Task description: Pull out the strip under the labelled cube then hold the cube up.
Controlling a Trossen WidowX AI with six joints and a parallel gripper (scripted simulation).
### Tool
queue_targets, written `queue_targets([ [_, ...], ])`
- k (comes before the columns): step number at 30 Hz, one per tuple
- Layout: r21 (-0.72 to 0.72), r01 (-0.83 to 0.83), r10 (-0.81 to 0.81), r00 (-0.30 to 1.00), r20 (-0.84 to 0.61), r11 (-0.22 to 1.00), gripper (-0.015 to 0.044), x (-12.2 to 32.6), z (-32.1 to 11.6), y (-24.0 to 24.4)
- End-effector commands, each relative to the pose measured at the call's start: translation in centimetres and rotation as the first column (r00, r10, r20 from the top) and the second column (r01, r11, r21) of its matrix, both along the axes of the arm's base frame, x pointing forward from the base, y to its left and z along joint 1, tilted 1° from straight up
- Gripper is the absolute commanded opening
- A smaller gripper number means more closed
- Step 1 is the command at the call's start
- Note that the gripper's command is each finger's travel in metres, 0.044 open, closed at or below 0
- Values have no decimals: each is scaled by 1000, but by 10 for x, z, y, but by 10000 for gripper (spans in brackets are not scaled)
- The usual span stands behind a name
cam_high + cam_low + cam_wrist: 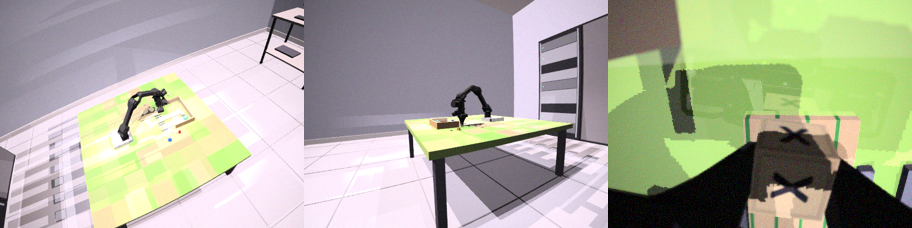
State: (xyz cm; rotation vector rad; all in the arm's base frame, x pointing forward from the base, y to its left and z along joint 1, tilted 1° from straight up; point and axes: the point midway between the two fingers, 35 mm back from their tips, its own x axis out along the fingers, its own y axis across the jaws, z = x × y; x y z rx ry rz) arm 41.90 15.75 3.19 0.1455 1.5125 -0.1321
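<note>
The labelled cube (791, 206), pale with a dark X on its faces, is between the fingertips in the wrist view. My gripper (163, 105) (462, 124) (789, 155) points down and is shut on it, with a black finger against each side. A pale strip with green lines (849, 137) lies directly below the cube, and its far end shows beyond the cube. Whether the cube touches the strip cannot be told. The fingers hide the cube's sides. In the top view the gripper hides the cube.
A brown-walled enclosure (186, 108) (447, 125) stands beside the gripper. Inside it are a teal cube (185, 117) and another pale strip (170, 116). Dark guide rails (161, 123) (904, 187) stand near the strips. A red ball (179, 131) and a blue piece (170, 140) lie outside.
</note>
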Motion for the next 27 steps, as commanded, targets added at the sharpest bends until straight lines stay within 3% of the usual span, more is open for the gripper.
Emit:
queue_targets([
  [1,0,0,0,1000,1,1000,46,0,0,0],
  [3,0,0,0,1000,1,1000,0,-2,2,-1],
  [27,2,-5,5,1000,-6,1000,0,-73,39,-27],
])
